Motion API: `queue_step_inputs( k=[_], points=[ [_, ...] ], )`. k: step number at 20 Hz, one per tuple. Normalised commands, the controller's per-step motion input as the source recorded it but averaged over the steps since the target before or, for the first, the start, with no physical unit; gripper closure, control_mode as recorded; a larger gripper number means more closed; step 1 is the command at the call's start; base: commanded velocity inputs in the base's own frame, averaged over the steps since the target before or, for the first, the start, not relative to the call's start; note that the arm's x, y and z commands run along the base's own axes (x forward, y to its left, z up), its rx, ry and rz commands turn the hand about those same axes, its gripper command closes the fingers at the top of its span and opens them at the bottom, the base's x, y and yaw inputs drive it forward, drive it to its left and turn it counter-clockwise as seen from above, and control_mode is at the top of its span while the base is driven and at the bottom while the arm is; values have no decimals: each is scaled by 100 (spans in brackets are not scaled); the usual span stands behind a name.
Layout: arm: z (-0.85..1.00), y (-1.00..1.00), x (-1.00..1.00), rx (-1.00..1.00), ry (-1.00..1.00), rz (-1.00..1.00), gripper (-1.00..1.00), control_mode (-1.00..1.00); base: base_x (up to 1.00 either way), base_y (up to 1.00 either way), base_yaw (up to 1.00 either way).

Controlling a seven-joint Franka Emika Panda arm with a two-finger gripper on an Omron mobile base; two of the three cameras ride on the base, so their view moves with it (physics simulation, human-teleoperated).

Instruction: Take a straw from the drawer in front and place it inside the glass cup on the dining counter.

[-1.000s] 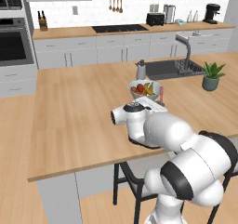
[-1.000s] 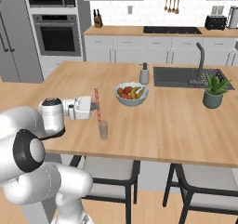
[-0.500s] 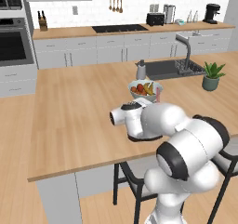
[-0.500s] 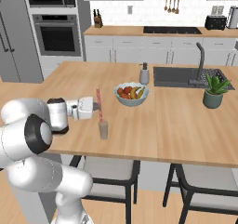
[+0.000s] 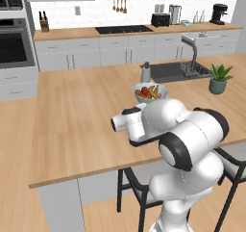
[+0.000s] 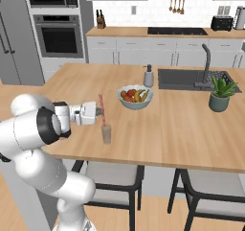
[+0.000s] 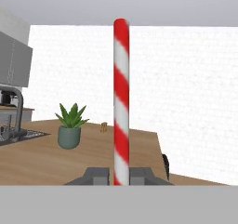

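Straw (image 6: 102, 109) carried to table (image 6: 182, 129), not yet in cup.
Right base view: tool (image 6: 99, 112) clenched on one straw, held upright just above one glass cup (image 6: 106, 134); insertion remains.
Hand view: one striped straw (image 7: 121, 102) pinched between both fingers (image 7: 96, 175).

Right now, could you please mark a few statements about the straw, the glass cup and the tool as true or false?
1. The tool is shut on the straw. True.
2. The straw lies flat on the dining counter. False: it stands upright in the tool, over the glass cup.
3. The glass cup stands near the counter's front edge. True.
4. The fruit bowl holds the glass cup. False: the cup stands apart, in front of the bowl.
5. A potted plant sits beside the sink. True.
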Motion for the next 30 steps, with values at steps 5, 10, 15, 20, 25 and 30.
queue_step_inputs(
  k=[5,10,15,20,25,30],
  points=[
    [-1,0,10,0,-3,0,100,-100,0,0,0],
    [0,0,6,0,-1,0,100,-100,0,0,0],
    [-4,0,0,0,-1,0,100,-100,0,0,0],
    [-13,0,0,0,-3,0,100,-100,0,0,0],
    [-25,0,0,0,-6,0,100,-100,0,0,0],
    [-28,0,0,0,-5,0,100,-100,0,0,0]
  ],
)
